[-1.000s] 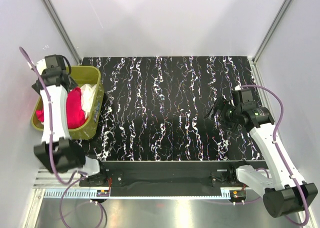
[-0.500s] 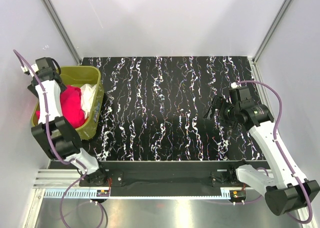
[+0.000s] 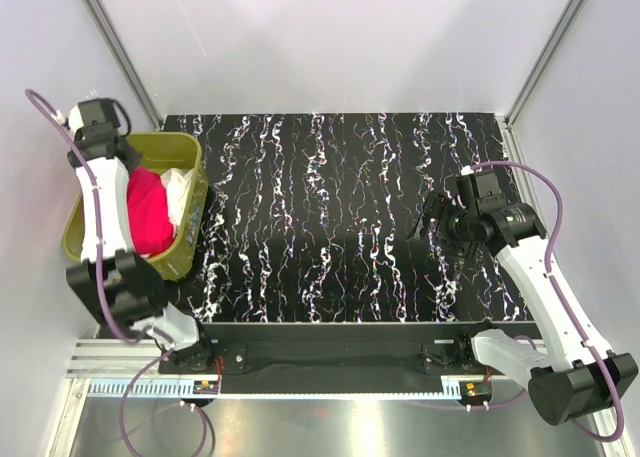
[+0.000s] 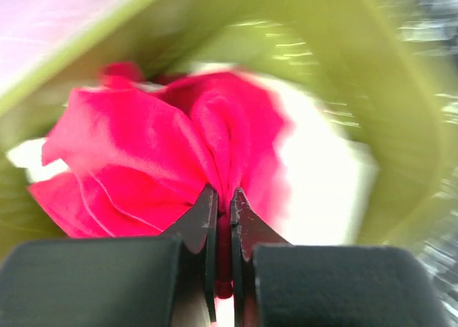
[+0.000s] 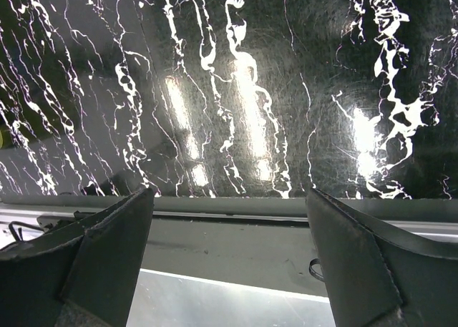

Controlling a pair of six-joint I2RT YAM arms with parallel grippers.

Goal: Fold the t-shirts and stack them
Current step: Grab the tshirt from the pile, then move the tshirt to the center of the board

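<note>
Since the earlier frame the left hand (image 4: 223, 195) has closed. It now pinches a bunched fold of the red t-shirt (image 4: 136, 144), which lies in the green tub (image 3: 192, 149) beside a white t-shirt (image 3: 178, 185). Over the counter (image 3: 330, 197) the right hand (image 5: 229, 194) gapes wide and holds nothing.

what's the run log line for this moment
left pincer: shut on red t-shirt in tub | right pincer: open above table

Olive tub (image 4: 408, 127) and white t-shirt (image 4: 322, 191) appear blurred.
</note>
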